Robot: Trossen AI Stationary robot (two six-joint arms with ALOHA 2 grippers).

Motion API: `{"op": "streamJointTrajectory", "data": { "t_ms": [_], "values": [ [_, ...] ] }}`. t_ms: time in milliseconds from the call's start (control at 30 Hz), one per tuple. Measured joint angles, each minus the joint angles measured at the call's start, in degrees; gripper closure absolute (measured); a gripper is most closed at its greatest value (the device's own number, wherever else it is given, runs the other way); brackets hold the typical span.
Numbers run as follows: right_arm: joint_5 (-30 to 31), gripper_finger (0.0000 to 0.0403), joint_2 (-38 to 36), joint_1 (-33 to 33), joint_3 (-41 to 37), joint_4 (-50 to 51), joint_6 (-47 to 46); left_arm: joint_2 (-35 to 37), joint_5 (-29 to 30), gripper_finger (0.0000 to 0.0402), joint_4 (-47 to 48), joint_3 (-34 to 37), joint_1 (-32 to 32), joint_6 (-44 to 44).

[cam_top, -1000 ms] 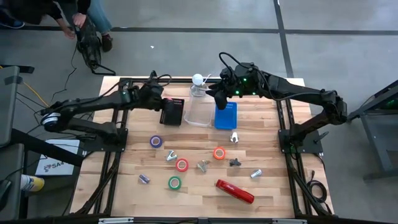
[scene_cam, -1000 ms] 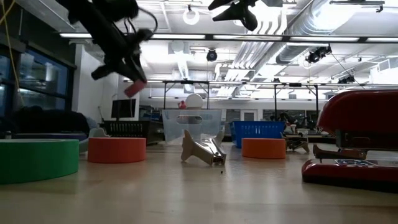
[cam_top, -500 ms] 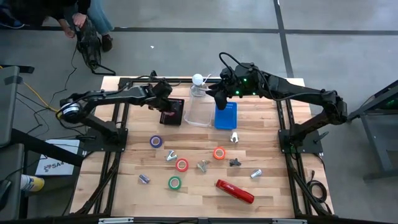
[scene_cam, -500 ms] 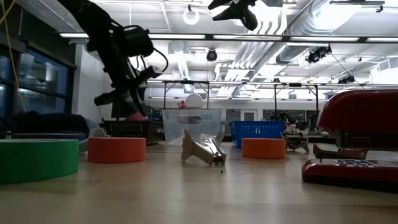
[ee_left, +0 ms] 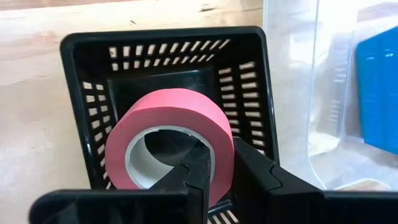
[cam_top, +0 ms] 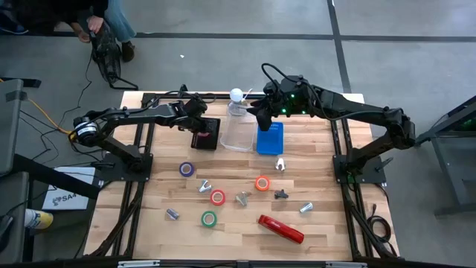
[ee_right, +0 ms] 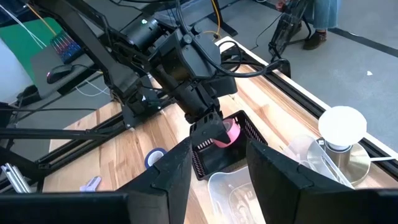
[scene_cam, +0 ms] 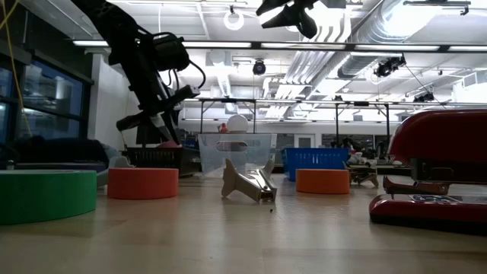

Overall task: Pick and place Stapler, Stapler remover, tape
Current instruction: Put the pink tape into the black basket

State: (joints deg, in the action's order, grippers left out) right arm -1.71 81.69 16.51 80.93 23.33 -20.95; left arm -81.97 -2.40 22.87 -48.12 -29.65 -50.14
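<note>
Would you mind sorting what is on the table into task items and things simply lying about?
Task items: pink tape held by the left gripper over the black basket; purple tape; green tape; stapler.

Lying about: white-capped bottle; clear tub; blue basket.

Black basket (cam_top: 206, 134) hemmed by clear bin (cam_top: 238, 132) (touching)

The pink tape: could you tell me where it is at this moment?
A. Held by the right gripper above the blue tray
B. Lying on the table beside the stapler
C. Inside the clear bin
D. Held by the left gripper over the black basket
D: the left wrist view shows the left gripper shut on the pink tape just above the black basket, and the right wrist view shows the same from the side.
</note>
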Motion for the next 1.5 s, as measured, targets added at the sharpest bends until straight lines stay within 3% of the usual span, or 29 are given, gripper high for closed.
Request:
{"op": "streamJointTrajectory", "data": {
  "t_ms": [333, 1300, 1500],
  "values": [
    [0.1, 0.0256, 0.0, 0.0, 0.0, 0.0, 0.0, 0.0, 2.5, 0.0343, 0.0, 0.0, 0.0, -0.8],
    [0.0, 0.0258, 0.0, 0.0, 0.0, 0.0, 0.0, 0.0, 3.0, 0.034, -0.9, 0.0, 0.0, -1.2],
    [0.0, 0.0257, 0.0, 0.0, 0.0, 0.0, 0.0, 0.0, 3.0, 0.0298, -0.9, 0.0, 0.0, -1.2]
  ]
}}
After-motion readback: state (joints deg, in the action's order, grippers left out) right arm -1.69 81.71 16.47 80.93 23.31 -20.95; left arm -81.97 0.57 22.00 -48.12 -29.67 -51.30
